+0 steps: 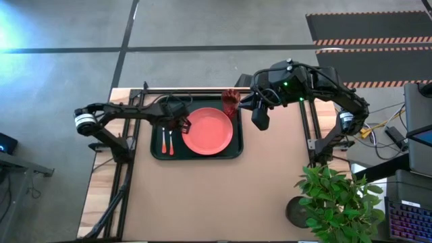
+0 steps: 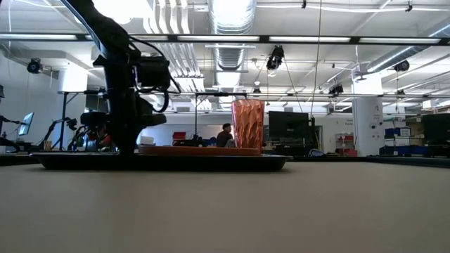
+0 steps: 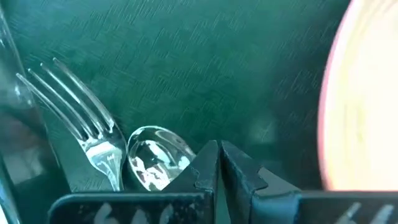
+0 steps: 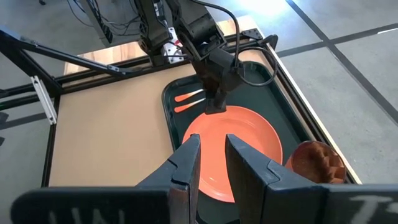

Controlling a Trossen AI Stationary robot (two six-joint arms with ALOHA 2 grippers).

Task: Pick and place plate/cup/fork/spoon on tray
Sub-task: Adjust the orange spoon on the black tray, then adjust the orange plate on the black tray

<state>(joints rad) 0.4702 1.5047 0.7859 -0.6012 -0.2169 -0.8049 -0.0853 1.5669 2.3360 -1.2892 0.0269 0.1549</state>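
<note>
The dark green tray [image 1: 156, 152] lies at the table's far middle. On it are the coral plate [image 1: 209, 130], and the fork [image 3: 81, 127] and spoon [image 3: 155, 158] side by side at its left end [image 1: 167, 140]. At the tray's far right corner stands the reddish-brown cup [image 1: 231, 101], upright. My left gripper [image 3: 219, 163] is shut and empty, pointing steeply down over the tray floor between spoon and plate. My right gripper [image 4: 212, 163] hangs high over the table just right of the cup, open with nothing between its fingers. My left gripper's shut fingertips [image 4: 216, 107] point down at the tray floor beside the plate's left rim. Whether they touch the tray or the plate, I cannot tell.
A potted plant [image 1: 334, 202] stands at the table's near right corner. Metal frame bars run along the table's far edge [image 1: 189, 89] and both sides. The near half of the table [image 1: 202, 196] is bare brown board. A person [image 2: 225, 133] sits far off in the room.
</note>
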